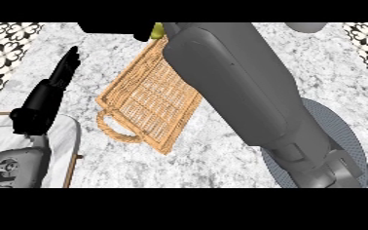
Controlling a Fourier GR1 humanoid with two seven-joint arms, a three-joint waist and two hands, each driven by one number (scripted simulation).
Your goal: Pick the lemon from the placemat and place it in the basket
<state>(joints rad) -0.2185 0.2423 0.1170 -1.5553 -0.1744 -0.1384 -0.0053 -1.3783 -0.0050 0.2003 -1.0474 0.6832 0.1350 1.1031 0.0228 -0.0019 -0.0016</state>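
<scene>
**Lemon's over the far end of the basket, just needs a clean drop**

So the right forearm is stretched diagonally across the counter, from the near right corner up toward the far edge, and it covers a good chunk of the wicker basket. The right hand is right at the far edge, mostly cut off, just a dark shape. A sliver of yellow-green lemon pokes out next to it, so I'd say the fingers are wrapped around the lemon, though most of the grip is hidden. The lemon sits at the basket's far end, and I can't tell if it's above the weave or touching it.

The round grey placemat is at the near right edge, mostly under the arm, with nothing visible on what shows.

The left hand is parked at the left edge, fingers straight and pressed together, pointing away. Not doing anything.

How I'd finish this: the lemon looks close to the far rim, so pull it back toward the middle of the basket before letting go. Lower it until it's nearly on the weave, then open up. A lemon rolls, and that basket looks shallow, so dropping from height near the rim risks it going over.
</scene>
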